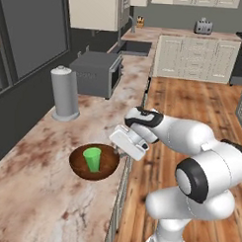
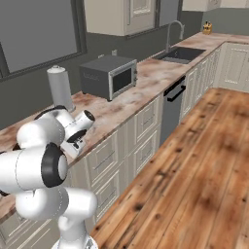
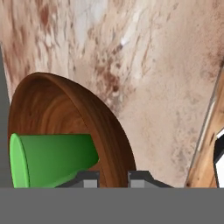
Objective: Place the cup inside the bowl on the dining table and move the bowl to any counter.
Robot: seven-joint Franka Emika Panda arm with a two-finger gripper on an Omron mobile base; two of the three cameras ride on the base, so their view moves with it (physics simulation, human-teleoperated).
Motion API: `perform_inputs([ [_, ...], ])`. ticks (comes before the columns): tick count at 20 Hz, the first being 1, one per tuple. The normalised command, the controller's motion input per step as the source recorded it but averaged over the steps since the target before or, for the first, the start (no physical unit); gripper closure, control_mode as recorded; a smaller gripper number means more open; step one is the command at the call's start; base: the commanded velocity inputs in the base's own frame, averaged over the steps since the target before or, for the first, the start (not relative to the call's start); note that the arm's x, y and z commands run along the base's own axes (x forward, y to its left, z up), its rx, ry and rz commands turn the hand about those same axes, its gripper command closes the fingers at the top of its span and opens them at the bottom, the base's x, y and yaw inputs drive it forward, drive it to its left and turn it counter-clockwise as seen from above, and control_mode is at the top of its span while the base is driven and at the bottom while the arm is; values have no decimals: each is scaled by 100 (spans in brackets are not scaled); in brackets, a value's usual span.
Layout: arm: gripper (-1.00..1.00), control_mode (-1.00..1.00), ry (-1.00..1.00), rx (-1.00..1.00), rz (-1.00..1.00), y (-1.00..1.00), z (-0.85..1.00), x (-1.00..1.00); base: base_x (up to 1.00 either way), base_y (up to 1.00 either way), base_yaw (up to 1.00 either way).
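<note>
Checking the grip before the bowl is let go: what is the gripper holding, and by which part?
The gripper holds the bowl by its rim, one finger inside and one outside the wall. The cup stands inside the bowl, not gripped.

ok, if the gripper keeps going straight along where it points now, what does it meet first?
Nothing new in front: the gripper has its jaws closed on the rim of the bowl, with the cup just inside. Straight on, it would most likely press into the counter beneath the bowl, though depth is unclear.
</note>
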Motion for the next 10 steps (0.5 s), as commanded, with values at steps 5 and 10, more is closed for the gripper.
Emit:
perform_inputs([
  [5,100,-100,0,0,0,5,-20,0,0,0,0],
  [10,100,-100,0,0,0,4,-19,0,0,0,0],
])
